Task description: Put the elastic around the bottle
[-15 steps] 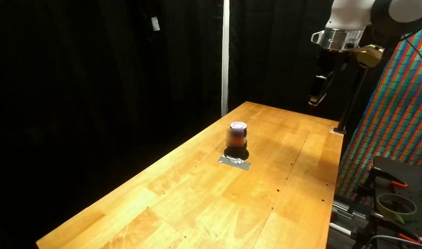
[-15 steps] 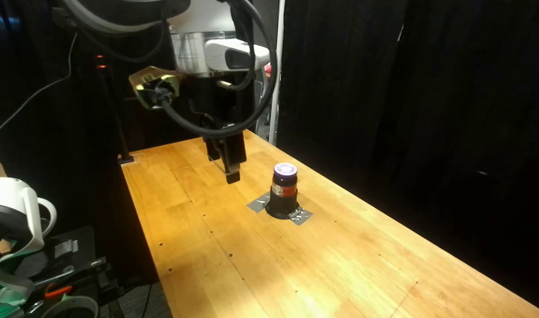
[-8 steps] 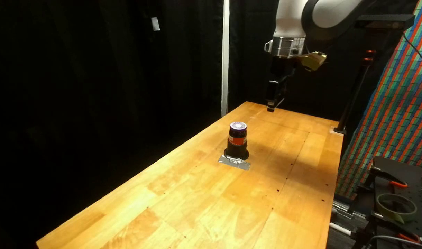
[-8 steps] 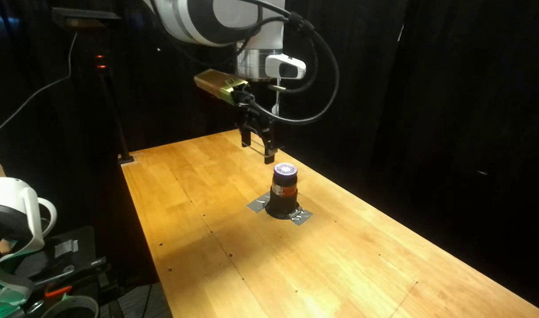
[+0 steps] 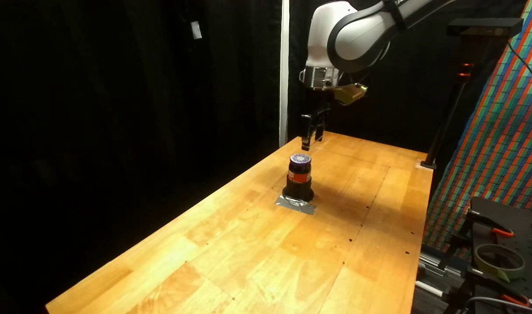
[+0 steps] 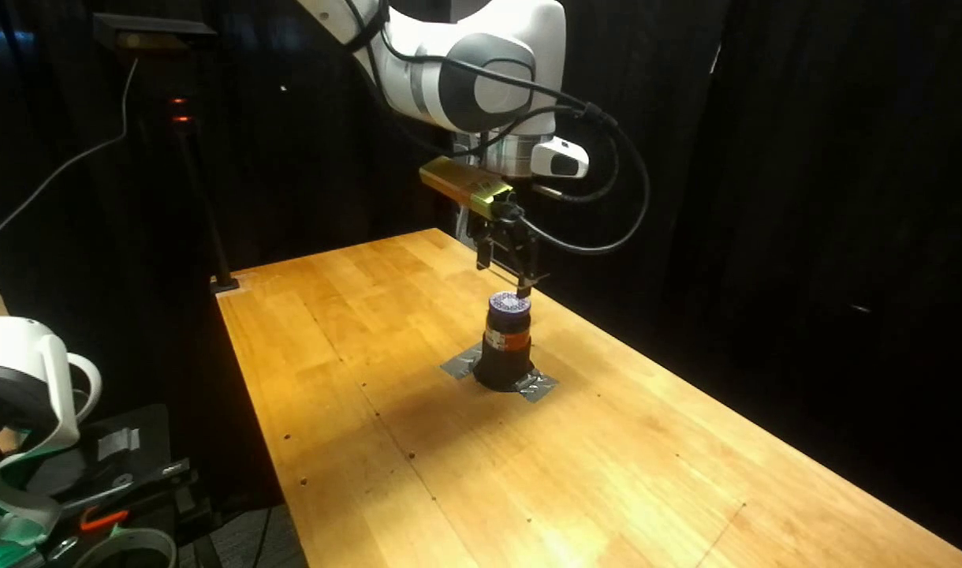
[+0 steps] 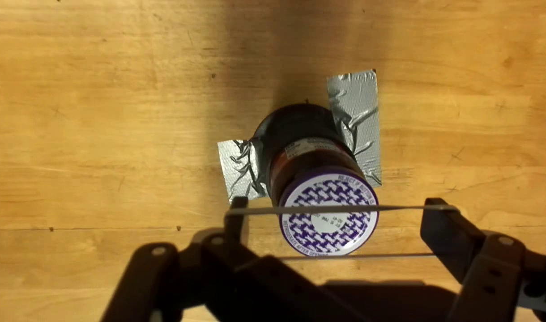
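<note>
Elastic [image 7: 329,209] stretched round wide-spread fingers [image 7: 450,237], likely to clear lid [image 7: 329,223]; bottle [image 5: 299,175] upright, silver tape [image 7: 356,107] at dark base [image 6: 503,368], presumably against tipping.

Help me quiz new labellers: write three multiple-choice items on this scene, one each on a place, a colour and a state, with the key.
1. Where is the elastic?
A) Flat on the tabletop
B) Stretched between the fingers of the gripper
C) On the floor

2. What colours are on the lid of the bottle?
A) Purple and white
B) Green and yellow
C) Plain red

3. How does the bottle rest?
A) On its side
B) Upside down
C) Upright

1: B, the wrist view shows it spanning from finger to finger.
2: A, the wrist view shows a purple pattern on white.
3: C, both exterior views show it standing with the lid uppermost.
</note>
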Robot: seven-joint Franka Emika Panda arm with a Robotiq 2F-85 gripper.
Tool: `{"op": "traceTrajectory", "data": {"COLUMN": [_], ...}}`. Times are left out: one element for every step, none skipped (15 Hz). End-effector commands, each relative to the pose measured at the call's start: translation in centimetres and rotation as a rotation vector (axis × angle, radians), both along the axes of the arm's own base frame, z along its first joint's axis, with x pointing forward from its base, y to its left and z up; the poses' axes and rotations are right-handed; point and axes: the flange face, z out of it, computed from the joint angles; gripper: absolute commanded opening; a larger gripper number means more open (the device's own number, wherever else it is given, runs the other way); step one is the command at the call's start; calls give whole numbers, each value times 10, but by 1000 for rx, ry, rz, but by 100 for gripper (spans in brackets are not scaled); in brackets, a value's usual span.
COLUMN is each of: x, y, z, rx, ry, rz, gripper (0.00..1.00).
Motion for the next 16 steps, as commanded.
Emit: {"op": "traceTrajectory", "data": {"x": [34, 39, 44, 48, 52, 55, 58, 61, 63, 65, 66, 68, 68, 68, 69, 68], "y": [8, 9, 11, 12, 13, 14, 14, 14, 14, 13, 13, 12, 12, 11, 10, 9], "z": [-10, -14, -19, -24, -29, -33, -36, -40, -44, -48, -50, -55, -58, -62, -65, -69], "rx": [35, 43, 46, 36, 35, 33, 34, 32, 34, 38, 39, 39, 40, 42, 40, 35], "ry": [-6, -7, -14, -11, -13, -12, -10, -6, -4, 3, 8, 15, 19, 31, 40, 51], "rz": [24, 29, 33, 35, 40, 45, 46, 48, 49, 50, 51, 51, 51, 53, 52, 44], "gripper": [100, 100, 100, 100, 100, 100, 100, 100, 100, 100, 100, 100, 100, 100, 100, 100]}}
